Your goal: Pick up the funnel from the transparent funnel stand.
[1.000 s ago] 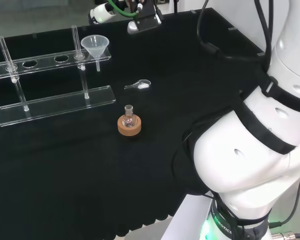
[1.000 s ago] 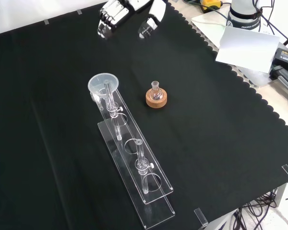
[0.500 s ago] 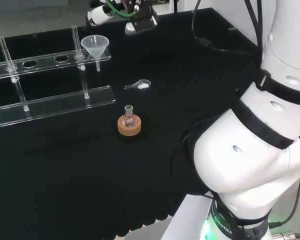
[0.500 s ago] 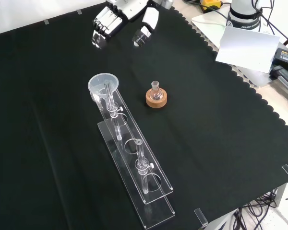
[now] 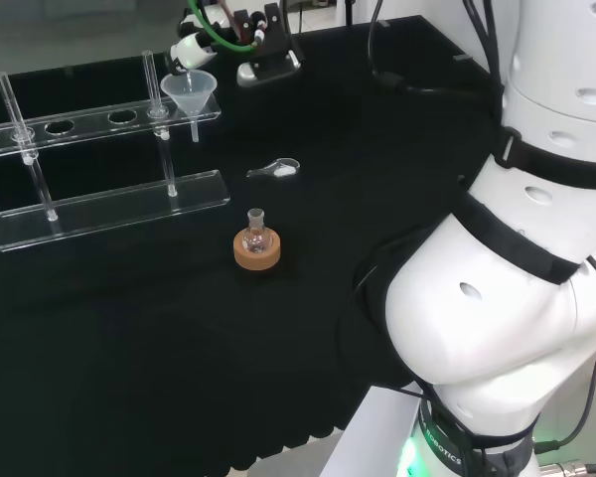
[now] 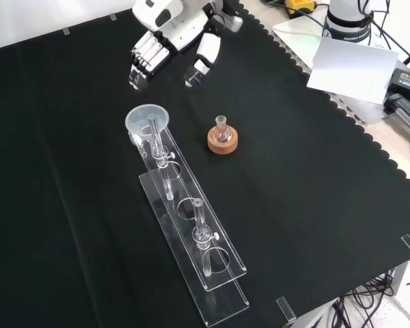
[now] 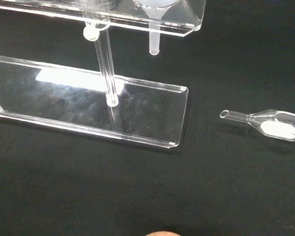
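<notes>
Lower and closer than before, the hand (image 6: 169, 35) hangs just beyond the funnel (image 6: 146, 119) on its stand (image 6: 191, 232), fingers (image 6: 141, 65) spread apart, holding nothing.

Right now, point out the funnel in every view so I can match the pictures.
Head view: the funnel sits in the end hole of the transparent funnel stand, upper left, just below the hand.
Front view: funnel at the stand's far end, left of centre.
Wrist view: its stem hangs under the stand's upper shelf.
Shared landmark: the stand.
</notes>
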Controlling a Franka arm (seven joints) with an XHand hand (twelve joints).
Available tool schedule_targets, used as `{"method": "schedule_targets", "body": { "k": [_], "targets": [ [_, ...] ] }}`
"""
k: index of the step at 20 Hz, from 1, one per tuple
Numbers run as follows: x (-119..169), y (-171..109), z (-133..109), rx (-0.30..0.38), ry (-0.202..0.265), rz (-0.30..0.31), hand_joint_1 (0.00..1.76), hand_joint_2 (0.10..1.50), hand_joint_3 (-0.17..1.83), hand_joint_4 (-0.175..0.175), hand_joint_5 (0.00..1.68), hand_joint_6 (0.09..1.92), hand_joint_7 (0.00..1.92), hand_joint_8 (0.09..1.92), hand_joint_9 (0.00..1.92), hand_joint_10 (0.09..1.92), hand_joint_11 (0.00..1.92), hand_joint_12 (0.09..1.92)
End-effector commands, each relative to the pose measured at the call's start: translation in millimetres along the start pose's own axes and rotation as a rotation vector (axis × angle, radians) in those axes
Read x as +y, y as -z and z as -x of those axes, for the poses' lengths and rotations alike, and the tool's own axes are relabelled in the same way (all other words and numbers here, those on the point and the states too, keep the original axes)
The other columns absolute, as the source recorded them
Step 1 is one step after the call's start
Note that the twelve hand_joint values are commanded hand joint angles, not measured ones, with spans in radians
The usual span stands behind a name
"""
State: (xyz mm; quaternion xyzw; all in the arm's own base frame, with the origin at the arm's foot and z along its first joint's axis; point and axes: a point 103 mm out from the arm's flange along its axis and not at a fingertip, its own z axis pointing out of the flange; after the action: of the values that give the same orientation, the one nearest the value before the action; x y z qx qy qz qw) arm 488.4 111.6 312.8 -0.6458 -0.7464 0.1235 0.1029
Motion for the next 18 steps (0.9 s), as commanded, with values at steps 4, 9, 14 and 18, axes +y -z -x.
{"method": "schedule_targets", "body": {
  "k": [4, 9, 14, 18],
  "targets": [
    [11.0, -3.8, 5.2, -0.014, 0.024, 0.026, 0.08, 1.21, 0.3, 0.013, 0.1, 0.09, 0.0, 0.28, 0.09, 0.65, 0.09, 1.38],
    [16.8, -2.5, 16.9, -0.029, 0.015, 0.009, 0.25, 1.11, 0.25, 0.009, 0.1, 0.09, 0.03, 0.33, 0.12, 0.67, 0.09, 1.39],
    [25.5, -3.9, 11.6, -0.038, 0.033, 0.003, 0.41, 0.94, 0.2, 0.003, 0.11, 0.09, 0.02, 0.43, 0.14, 0.71, 0.09, 1.41],
    [31.3, -4.7, 10.7, -0.032, 0.047, -0.013, 0.47, 0.85, 0.18, 0.001, 0.11, 0.09, 0.0, 0.51, 0.15, 0.75, 0.11, 1.43]
  ]
}}
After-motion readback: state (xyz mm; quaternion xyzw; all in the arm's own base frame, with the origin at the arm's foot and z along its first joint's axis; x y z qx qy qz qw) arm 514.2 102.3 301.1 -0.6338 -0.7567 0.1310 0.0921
